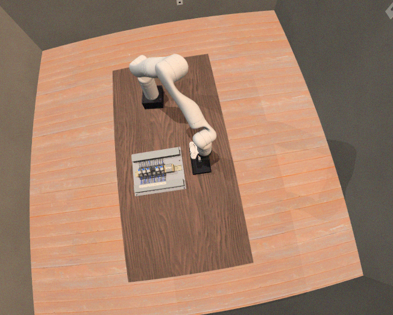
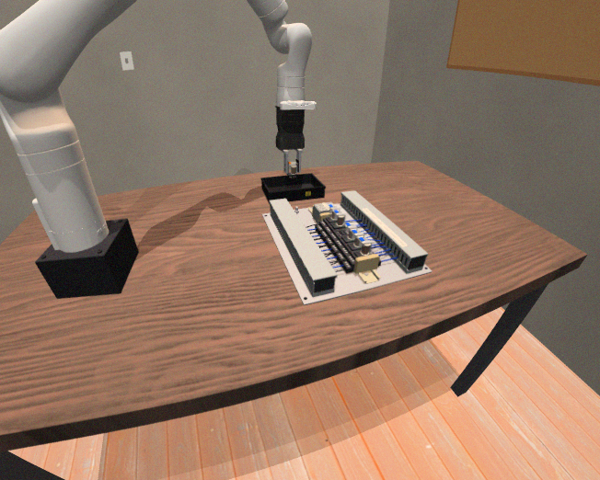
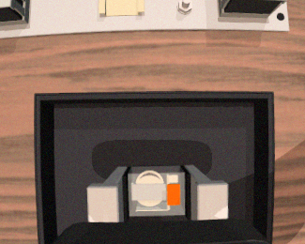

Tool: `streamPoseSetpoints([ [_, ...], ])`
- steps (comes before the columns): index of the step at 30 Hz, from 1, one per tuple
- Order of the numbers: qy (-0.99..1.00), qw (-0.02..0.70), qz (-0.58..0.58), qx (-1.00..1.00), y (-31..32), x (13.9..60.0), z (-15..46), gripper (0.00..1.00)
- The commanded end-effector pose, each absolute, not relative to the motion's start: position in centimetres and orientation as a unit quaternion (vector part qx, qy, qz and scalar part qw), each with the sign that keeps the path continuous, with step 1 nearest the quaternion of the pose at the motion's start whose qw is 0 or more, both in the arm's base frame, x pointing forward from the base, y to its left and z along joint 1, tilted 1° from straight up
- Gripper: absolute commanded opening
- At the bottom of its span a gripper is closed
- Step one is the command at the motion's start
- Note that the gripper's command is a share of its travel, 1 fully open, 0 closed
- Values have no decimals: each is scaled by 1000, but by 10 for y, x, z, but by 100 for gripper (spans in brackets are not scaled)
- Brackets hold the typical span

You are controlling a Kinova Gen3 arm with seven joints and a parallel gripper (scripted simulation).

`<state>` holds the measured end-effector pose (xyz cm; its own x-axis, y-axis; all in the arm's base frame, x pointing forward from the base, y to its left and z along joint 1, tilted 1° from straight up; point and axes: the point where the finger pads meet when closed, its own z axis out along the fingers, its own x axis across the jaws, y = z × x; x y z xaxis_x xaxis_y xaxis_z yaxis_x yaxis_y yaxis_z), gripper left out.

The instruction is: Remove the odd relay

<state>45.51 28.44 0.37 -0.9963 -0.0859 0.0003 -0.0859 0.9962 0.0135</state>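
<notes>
My gripper pinches the relay with the orange button between its fingers, holding it just above the black parts tray, near one long edge of the worktop. Beside the tray, the relay panel lies flat, nearer the opposite long edge, and the relays I can make out on it carry blue buttons.
</notes>
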Motion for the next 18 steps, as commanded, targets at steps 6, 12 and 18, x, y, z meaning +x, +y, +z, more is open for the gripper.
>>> streamPoseSetpoints([
  [6,-999,-1,-7,43,285,456,-14,0],
  [12,-999,-1,-7,43,285,456,-22,0],
  [18,-999,-1,-7,43,286,456,-31,0],
])
